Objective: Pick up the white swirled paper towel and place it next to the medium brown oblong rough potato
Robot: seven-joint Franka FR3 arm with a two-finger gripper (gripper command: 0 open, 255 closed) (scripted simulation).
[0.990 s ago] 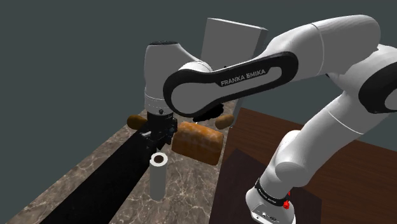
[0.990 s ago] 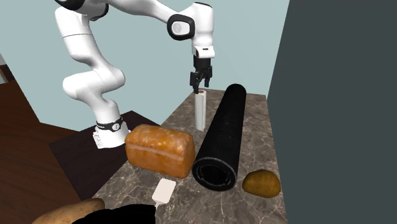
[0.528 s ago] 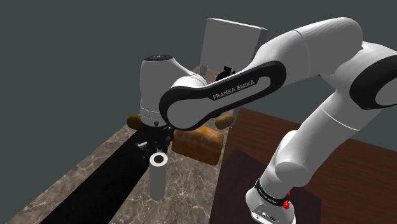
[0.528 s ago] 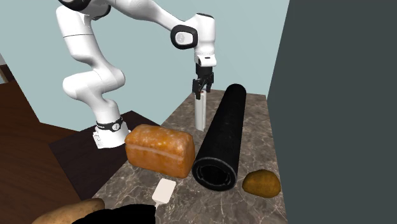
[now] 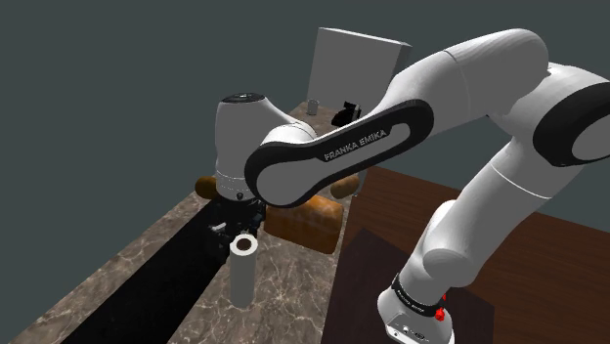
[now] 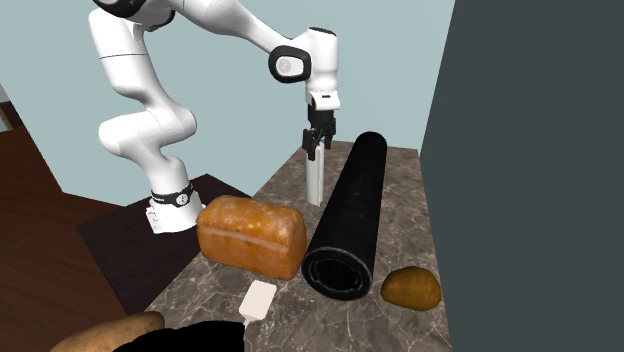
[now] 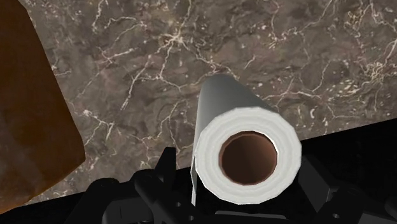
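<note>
One paper towel roll (image 6: 315,180) stands inside my wide-open pincer (image 6: 316,143); I'd centre, sink lower, then close gently.

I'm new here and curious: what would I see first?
The big white arm, bending down so its black gripper sits at the top of a white paper towel roll standing upright on the marble counter. Beside the roll lies a long black tube, with a brown bread loaf next to it.

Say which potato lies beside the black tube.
The rounder, darker potato by the tube, at its open end; the longer, paler potato lies past the bread.
</note>
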